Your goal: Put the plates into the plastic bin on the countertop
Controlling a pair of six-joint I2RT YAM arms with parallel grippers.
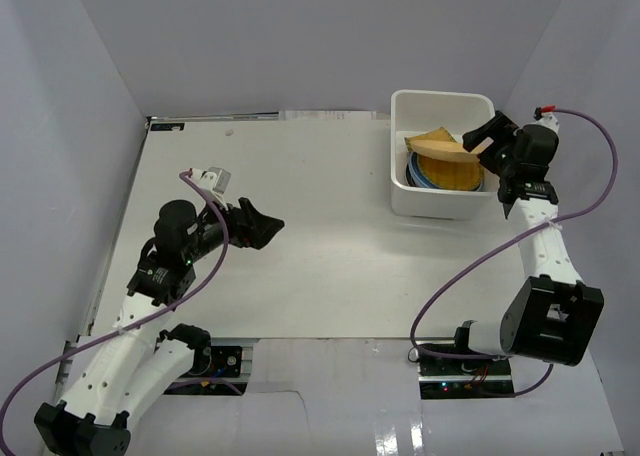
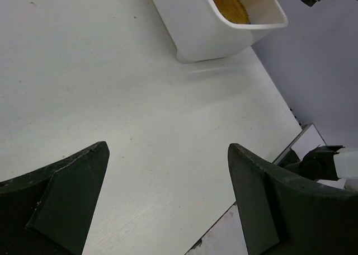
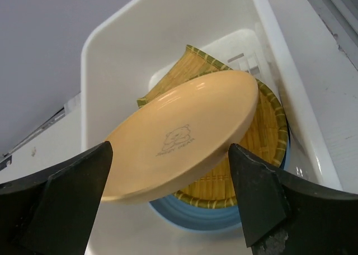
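Right tool (image 1: 480, 139) spread wide, gripping nothing. The orange-yellow plate (image 3: 190, 137) sits just beyond its fingertips, tilted, propped on the woven bamboo trays (image 3: 265, 135) and blue plate (image 3: 196, 218) stacked in the plastic bin (image 3: 128, 48) (tilt probably comes from the uneven stack beneath). Bin walls flank the tool closely. Left tool (image 2: 168, 149) wide, empty, above the table (image 2: 112, 70); bin well ahead of it.
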